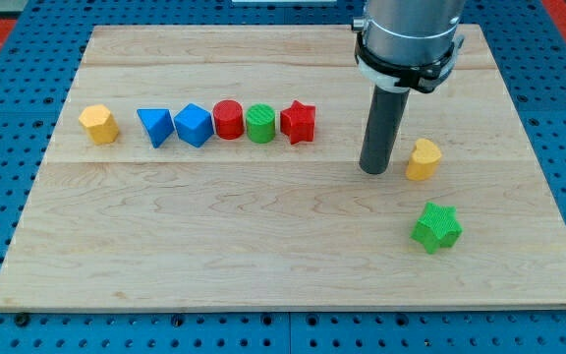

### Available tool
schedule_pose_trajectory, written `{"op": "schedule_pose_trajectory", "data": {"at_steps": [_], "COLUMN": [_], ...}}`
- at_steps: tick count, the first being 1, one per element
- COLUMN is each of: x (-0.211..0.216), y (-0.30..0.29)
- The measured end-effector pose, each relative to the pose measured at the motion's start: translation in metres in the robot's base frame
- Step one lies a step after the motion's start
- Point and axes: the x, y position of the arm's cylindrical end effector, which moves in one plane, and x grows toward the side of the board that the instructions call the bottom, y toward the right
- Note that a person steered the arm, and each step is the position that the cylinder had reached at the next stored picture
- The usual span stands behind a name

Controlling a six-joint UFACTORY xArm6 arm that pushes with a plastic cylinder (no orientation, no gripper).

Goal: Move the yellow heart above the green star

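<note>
Eight blocks lie on the table (263,246). Two are yellow: a hexagon-like block (98,124) and a heart (423,159). Two are blue: a triangle (154,126) and a cube (194,125). Two are red: a cylinder (228,119) and a star (298,122). Two are green: a cylinder (260,124) and a star (436,226). By shape, that makes two stars, two cylinders, and one each of heart, hexagon, triangle and cube. One rod stands over the table, with one tip (374,171).

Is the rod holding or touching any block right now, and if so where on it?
Nothing is held. My tip rests on the board just left of the yellow heart, a small gap between them.
</note>
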Motion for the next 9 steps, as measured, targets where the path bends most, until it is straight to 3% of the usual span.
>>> {"op": "schedule_pose_trajectory", "data": {"at_steps": [3, 5, 8, 9], "x": [-0.001, -0.050, -0.007, -0.031], "y": [0.000, 0.033, 0.058, 0.045]}}
